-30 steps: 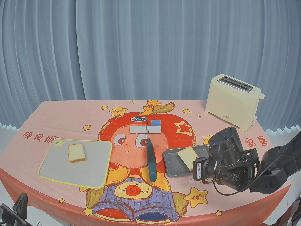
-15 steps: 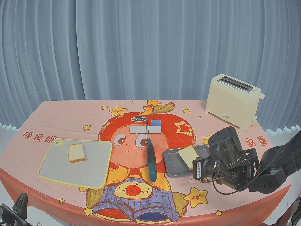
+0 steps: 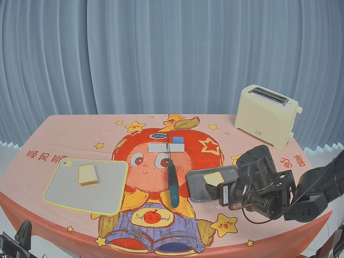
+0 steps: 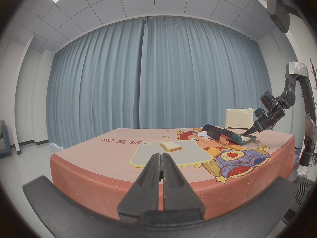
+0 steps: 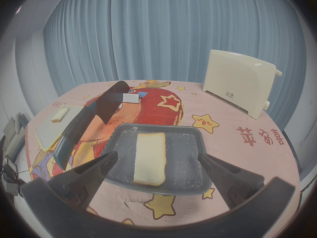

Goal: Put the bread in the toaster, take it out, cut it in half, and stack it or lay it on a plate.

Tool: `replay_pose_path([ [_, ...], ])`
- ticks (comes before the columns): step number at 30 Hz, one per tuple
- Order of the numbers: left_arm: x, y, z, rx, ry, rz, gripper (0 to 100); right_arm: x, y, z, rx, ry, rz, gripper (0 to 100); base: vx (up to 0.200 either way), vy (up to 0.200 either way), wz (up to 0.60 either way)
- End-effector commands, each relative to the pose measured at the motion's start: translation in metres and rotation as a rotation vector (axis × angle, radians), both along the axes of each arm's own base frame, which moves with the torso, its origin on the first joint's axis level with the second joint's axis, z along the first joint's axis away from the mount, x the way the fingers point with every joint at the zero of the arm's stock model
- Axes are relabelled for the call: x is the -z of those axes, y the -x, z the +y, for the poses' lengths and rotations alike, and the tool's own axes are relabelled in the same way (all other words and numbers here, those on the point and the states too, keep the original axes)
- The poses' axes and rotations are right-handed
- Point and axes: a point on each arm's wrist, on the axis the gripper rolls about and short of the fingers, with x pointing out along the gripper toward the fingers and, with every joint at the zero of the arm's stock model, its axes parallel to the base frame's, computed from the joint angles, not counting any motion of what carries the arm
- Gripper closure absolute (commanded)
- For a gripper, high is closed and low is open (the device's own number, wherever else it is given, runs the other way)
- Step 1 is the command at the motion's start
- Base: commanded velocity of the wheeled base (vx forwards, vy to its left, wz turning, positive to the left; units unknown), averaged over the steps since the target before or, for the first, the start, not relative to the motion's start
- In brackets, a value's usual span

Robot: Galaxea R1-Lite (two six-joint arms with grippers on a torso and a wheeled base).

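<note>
Right pincer (image 5: 157, 157) hangs low at the near rim of the grey tray (image 5: 186, 133), jaws spread wide and holding nothing. A half slice of bread (image 5: 150, 162) lies flat in the tray, straight ahead of this pincer and between the lines of its two fingers. The half slice's long axis runs away from the pincer, so I judge the fingers would close across its narrow width, not its length. The right arm is by far the nearer one to the tray.

A second half slice (image 3: 87, 174) rests on the cutting board (image 3: 89, 197), well to the left of the tray. The left pincer (image 4: 161, 162) is closed on nothing and sits farther left still, off the near edge of the desk (image 3: 71, 133). Judging by the task, that piece is not yet stacked or laid with the first.

The bread has a pale, porous crumb with a thin tan crust and looks soft enough to dent under a hard squeeze. The tray is shallow with a raised rim, rounded corners and a scatter of crumbs. Just left of the tray lies a knife (image 5: 82, 123) with a dark blade and a teal handle. Beyond the tray to the right stands the toaster (image 5: 239, 80), smooth, cream and boxy.
</note>
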Motion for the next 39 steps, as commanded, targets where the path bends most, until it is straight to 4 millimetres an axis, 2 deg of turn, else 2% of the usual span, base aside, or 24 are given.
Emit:
replay_pose_path([
  [1,0.005,-0.001,0.000,0.000,0.000,0.007,100,0.000,0.001,0.000,-0.004,0.002,0.000,0,0.000,0.000,0.00],
  [31,0.005,-0.001,0.000,0.000,0.000,0.007,100,0.001,0.002,-0.003,0.029,0.030,-0.019,0,0.000,0.000,0.00],
  [35,0.005,-0.001,0.000,0.000,0.000,0.007,100,-0.003,0.000,-0.005,0.039,0.024,-0.027,0,0.000,0.000,0.00],
  [39,0.005,-0.001,0.000,0.000,0.000,0.007,100,-0.017,0.003,-0.011,0.043,-0.010,-0.060,0,0.000,0.000,0.00],
])
